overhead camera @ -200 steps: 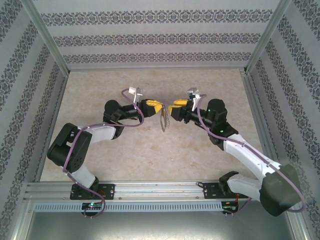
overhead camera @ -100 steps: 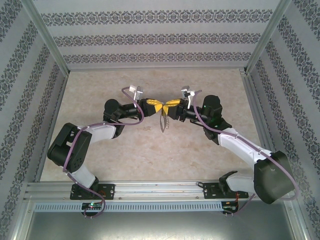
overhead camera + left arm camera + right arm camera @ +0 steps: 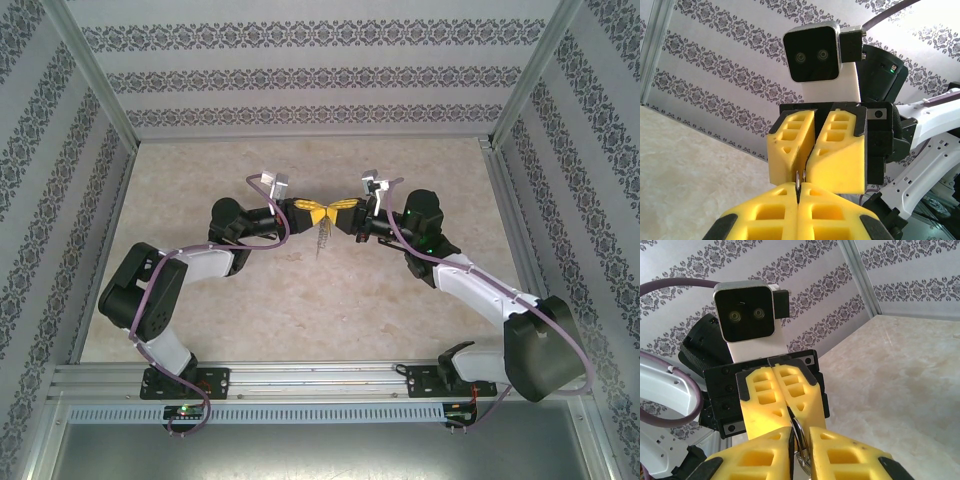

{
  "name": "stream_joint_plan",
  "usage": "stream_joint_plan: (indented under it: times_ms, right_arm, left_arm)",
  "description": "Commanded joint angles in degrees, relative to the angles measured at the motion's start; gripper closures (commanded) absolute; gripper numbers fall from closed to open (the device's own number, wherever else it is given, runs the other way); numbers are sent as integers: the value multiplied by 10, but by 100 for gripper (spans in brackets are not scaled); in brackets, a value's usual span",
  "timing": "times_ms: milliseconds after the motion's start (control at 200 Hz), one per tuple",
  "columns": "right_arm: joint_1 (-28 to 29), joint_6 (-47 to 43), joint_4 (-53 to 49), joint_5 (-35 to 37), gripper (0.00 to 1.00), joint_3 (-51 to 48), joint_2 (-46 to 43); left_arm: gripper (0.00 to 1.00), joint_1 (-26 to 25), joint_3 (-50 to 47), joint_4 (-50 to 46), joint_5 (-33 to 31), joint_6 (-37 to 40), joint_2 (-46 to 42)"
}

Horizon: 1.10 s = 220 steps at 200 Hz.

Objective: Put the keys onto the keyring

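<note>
Keyring held between both grippers' tips in mid-air, prob. for handover.

Keyring's metal ring sat pinched right at the tips of the left gripper (image 3: pixel 798 193), jaws clenched on it. Keyring (image 3: pixel 797 431) stood between the jaws of the right gripper (image 3: pixel 800 444), w/ its loop reaching the opposite tips. I'd judge the right was closing to take it before the left let go. Chain (image 3: pixel 322 240) dangled just below both tips.

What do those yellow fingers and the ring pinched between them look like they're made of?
The fingers look like matte yellow plastic, likely printed or moulded, judging by the open cell pockets and dull, slightly scuffed faces. The keyring looks like grey metal with a smooth, semi-polished finish: its thin curved bar catches bright glints. Which alloy can't be told.
</note>
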Motion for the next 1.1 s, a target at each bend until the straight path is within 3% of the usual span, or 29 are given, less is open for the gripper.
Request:
stream_joint_plan:
  times_ms: [0,140,295,420,495,640,769,1094]
  right_arm:
    - [-3,3,28,-20,82,5,6]
    - [-3,5,34,-22,85,0,7]
    - [-2,2,35,-23,100,-3,6]
    - [-5,-7,28,-15,100,-4,6]
    - [-6,-16,20,-4,100,-6,6]
    - [-8,-46,-16,11,100,0,9]
    - [-7,-90,-79,26,100,21,12]
    - [-7,-222,-258,66,100,97,11]
  left_arm:
    - [100,7,20,48,12,-4,0]
    - [100,7,22,48,10,-3,1]
    - [100,7,22,48,5,-2,3]
    - [100,8,14,47,-6,14,-4]
    - [91,14,3,43,-10,30,-11]
    - [87,32,-14,4,-11,51,-34]
    - [83,41,-8,-100,-3,104,-68]
    - [70,57,97,-505,33,337,-113]
